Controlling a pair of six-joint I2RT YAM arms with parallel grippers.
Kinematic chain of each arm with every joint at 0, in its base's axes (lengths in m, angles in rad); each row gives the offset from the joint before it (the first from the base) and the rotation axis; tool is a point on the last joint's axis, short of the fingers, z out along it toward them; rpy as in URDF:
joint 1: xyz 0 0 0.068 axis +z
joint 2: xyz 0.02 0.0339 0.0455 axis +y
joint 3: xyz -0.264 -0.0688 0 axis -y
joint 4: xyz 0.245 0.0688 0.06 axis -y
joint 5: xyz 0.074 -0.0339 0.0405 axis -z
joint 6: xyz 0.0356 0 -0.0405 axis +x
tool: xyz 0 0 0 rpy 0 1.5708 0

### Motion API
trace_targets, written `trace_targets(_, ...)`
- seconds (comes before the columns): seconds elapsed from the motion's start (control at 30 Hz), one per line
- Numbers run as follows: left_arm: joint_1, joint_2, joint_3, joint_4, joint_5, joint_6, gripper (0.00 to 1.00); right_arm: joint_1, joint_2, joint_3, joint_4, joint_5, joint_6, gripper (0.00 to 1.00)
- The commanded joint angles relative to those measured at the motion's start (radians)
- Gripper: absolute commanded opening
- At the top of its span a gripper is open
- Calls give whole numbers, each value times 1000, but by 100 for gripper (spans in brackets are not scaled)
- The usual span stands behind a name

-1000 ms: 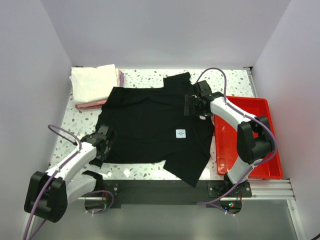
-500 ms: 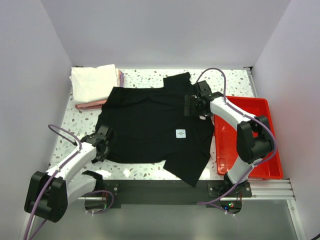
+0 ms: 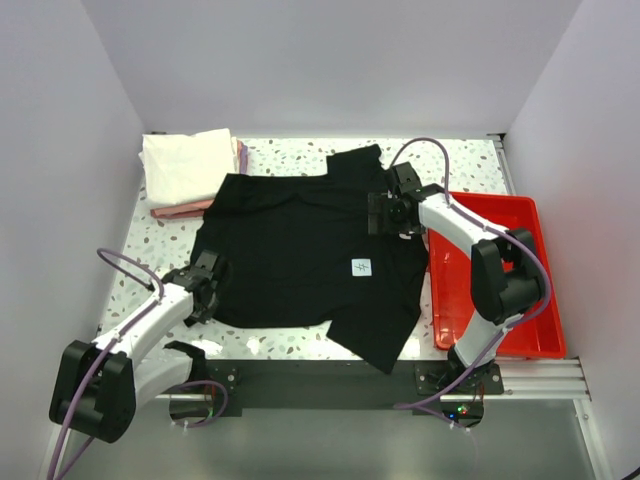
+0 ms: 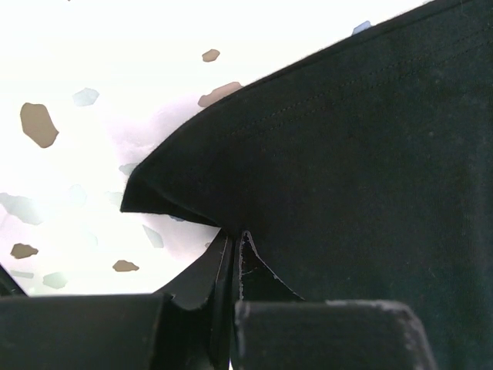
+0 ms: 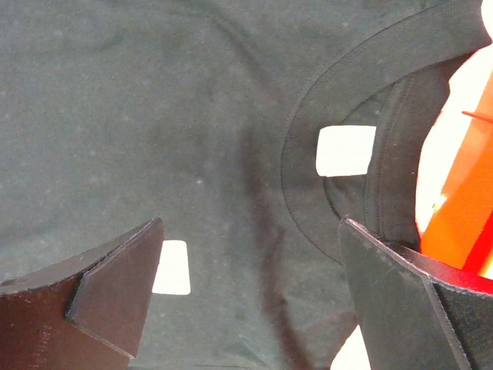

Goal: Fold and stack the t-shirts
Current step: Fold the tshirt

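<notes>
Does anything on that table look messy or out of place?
The large black cloth t-shirt lies spread askew on the speckled table, one part drooping over the near edge. Nothing else stands out.

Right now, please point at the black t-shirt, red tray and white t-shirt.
black t-shirt (image 3: 300,250), top external view, chest area
red tray (image 3: 495,205), top external view, far wall
white t-shirt (image 3: 188,165), top external view, top face

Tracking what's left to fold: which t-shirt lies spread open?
The black t-shirt, spread flat in the middle. The white t-shirt and the pink one beneath it sit folded, stacked at the far left corner.
</notes>
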Motion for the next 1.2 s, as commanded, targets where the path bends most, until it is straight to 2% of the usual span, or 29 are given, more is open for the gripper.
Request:
trace_targets(0.0, 4, -8, 43, -62, -18, -8, 0, 11, -44, 2, -15, -25, -28, 99)
trace_targets(0.07, 4, -26, 43, -59, -16, 21, 0, 33, -62, -21, -41, -17, -36, 99)
trace_targets(0.37, 4, -88, 22, -18, -1, 99, 0, 324, -268, -173, -228, 26, -39, 99)
trace_targets(0.5, 4, -91, 20, -6, 8, 125, 0, 551, -341, -257, -261, -64, 17, 99)
trace_targets(0.63, 4, -103, 16, -2, -9, 127, 0, 712, -352, -337, -235, -82, 47, 98)
trace_targets(0.73, 4, -114, 2, 20, -4, 136, 0, 787, -303, -356, -205, -82, 45, 91)
trace_targets(0.87, 4, -117, -13, 51, 11, 173, 0, 863, -233, -368, -193, -68, 50, 78)
trace_targets(1.03, 4, -135, -13, 62, 8, 212, 0, 878, -217, -394, -228, -39, 70, 72)
trace_targets(1.07, 4, -138, -18, 65, 11, 217, 0, 880, -214, -403, -222, -34, 74, 67)
trace_targets(1.17, 4, -138, -17, 67, 16, 211, 0, 878, -194, -405, -212, -4, 84, 60)
